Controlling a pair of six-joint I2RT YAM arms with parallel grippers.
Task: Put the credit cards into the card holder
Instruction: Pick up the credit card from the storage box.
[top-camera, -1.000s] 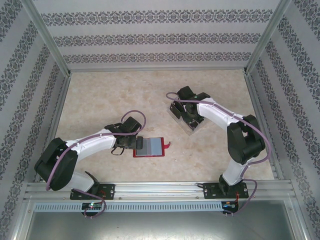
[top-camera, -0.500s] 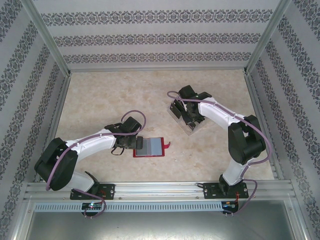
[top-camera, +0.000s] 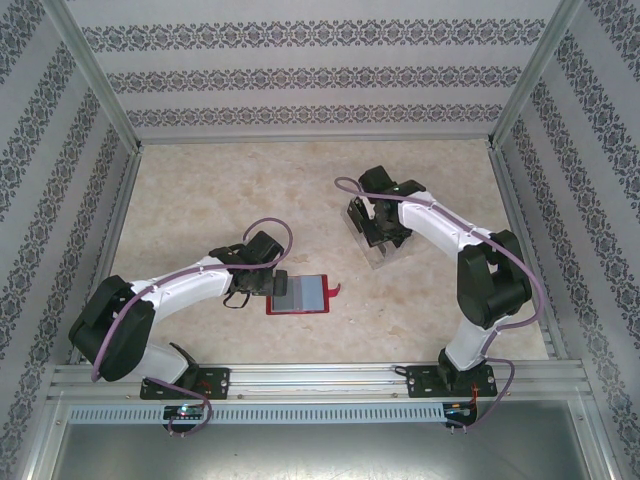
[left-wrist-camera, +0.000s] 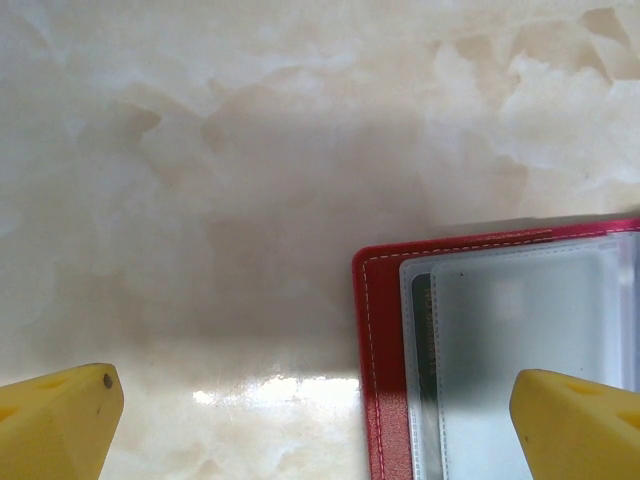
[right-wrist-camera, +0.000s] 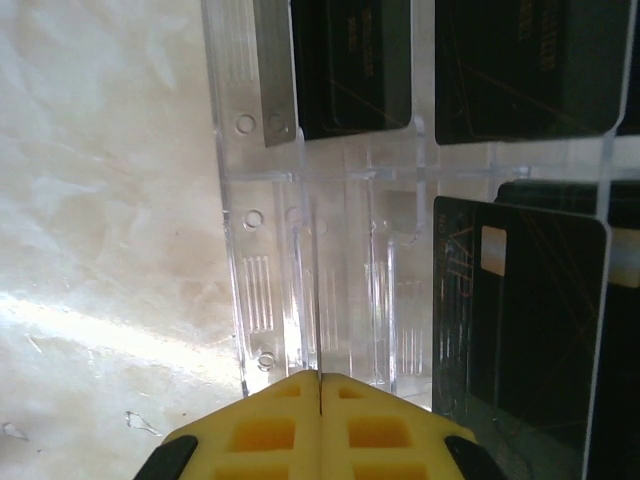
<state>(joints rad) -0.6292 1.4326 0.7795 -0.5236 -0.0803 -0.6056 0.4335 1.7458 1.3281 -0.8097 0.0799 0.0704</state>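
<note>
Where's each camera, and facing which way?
Top external: above, behind the bases, looking down at the table; both arms, left gripper by the card holder, right gripper over the clear tray.
Left wrist: on that wrist, facing down at the card holder's corner; open fingertips.
Right wrist: on that wrist, facing down at credit cards in the tray; shut fingers.
Shared: card holder in top and left wrist.

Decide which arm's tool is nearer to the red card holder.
Left. The left tool, open, straddles the left edge of the card holder. The right tool, shut, is at the clear tray holding the credit cards, well apart from it.
</note>
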